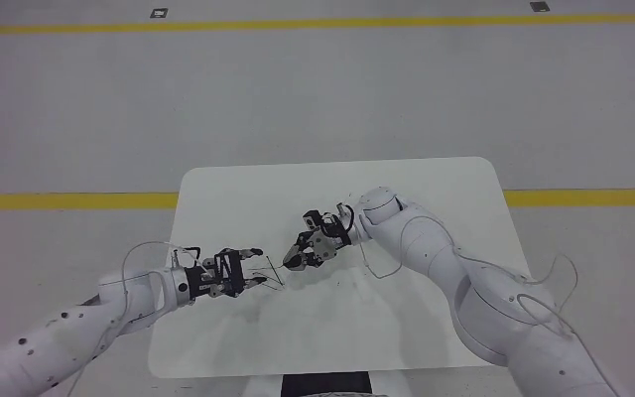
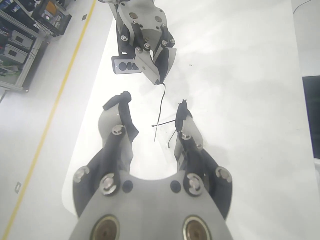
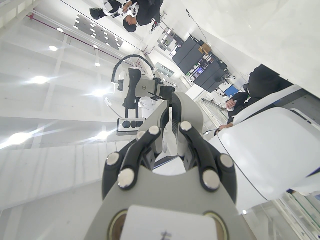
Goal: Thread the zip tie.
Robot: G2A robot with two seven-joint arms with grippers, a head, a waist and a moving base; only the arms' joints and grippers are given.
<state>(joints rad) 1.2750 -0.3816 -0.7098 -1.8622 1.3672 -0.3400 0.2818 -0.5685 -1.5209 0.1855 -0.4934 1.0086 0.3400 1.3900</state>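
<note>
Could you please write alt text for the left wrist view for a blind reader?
The right hand, shut, pinches one end of a thin black zip tie that dangles over the white table. Facing it, the left hand is open, the strap hanging between its spread fingers.

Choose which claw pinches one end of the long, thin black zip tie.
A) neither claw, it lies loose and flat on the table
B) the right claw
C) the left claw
B: the right claw is shut on the end of the zip tie, while the left claw stands open.
</note>
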